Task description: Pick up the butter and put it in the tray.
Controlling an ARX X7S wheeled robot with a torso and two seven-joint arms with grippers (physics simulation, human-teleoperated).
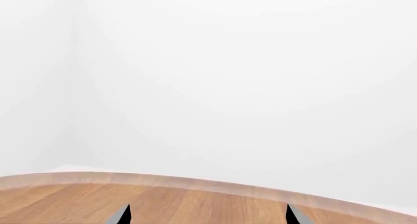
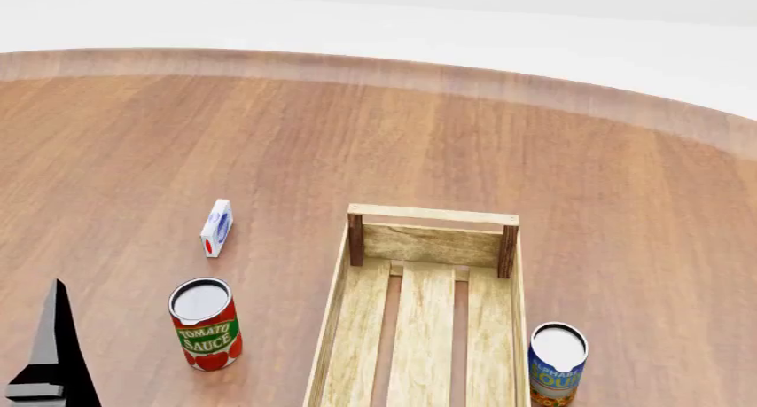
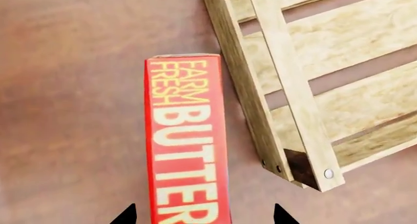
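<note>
In the left wrist view, the left gripper (image 1: 207,215) shows only as two dark fingertip points set wide apart, jaws open with nothing between them, above the curved far edge of the brown wooden table (image 1: 195,199); beyond it is plain white wall. In the head view, the long light-wood slatted tray (image 2: 423,336) with dark corner posts lies lengthwise on the table, its far end rail toward the middle of the picture and its slats bare. On the left-arm side of it stands an upright red tomato sauce can (image 2: 205,324) with a silver top, and farther off a small white carton (image 2: 216,227) with red and blue marks, well apart from the tray. Just beside the tray's other long side stands a blue and orange can (image 2: 556,363) with a white lid. A dark pointed part of the left arm shows at the lower corner of this view; the butter and the right gripper are out of this frame. In the right wrist view, the flat red-orange butter box (image 3: 187,141) with yellow and white lettering rests on the table, close beside the tray's short end rail and roughly parallel to it, near a corner post. The right gripper (image 3: 203,215) shows two dark fingertips spread open, one on each side of the box's near end, not touching it.
</note>
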